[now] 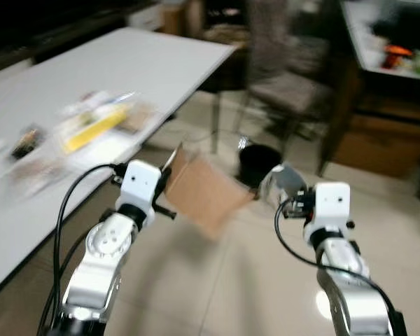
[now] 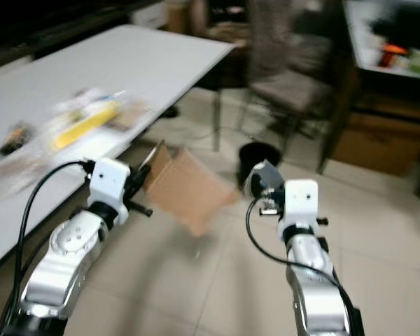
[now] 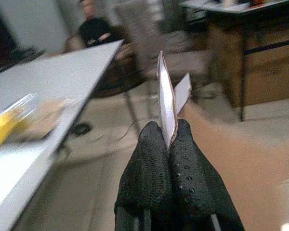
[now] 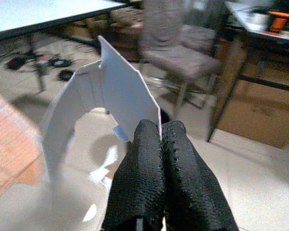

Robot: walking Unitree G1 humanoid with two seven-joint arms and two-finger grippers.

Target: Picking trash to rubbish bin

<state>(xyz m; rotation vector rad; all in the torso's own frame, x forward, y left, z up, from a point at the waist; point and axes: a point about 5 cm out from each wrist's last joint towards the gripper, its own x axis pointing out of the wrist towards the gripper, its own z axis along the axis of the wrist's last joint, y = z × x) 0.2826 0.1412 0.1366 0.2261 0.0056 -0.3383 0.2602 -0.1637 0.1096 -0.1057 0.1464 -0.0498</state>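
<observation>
- Where the left gripper (image 3: 169, 144) closes, its textured black fingers pinch the thin edge of a brown cardboard sheet (image 1: 199, 190); the sheet is flat, roughly four-sided, matte, with a white-faced flap at its top.
- Held off the floor beside the table edge, the sheet slants away from the gripper toward the black rubbish bin (image 1: 258, 162), its long axis running down and to the robot's right.
- Right gripper (image 4: 161, 137): fingers pressed together on a pale, stiff, curved piece of opaque white packaging (image 4: 98, 103). The piece arches up from the fingertips and bends over in a hoop; it hangs just above and beside the bin.
- Bin: small, round, dark, standing on pale glossy floor tiles (image 1: 238, 280) between the two grippers, partly hidden by the cardboard.
- White table (image 1: 147, 59) to the robot's left carries blurred litter, including a yellow packet (image 1: 92, 129).
- Beyond the bin: a grey padded chair (image 1: 287, 87) and a dark desk (image 1: 378, 77).
- A seated person (image 3: 94, 29) in dark clothing is behind the table's far end.
</observation>
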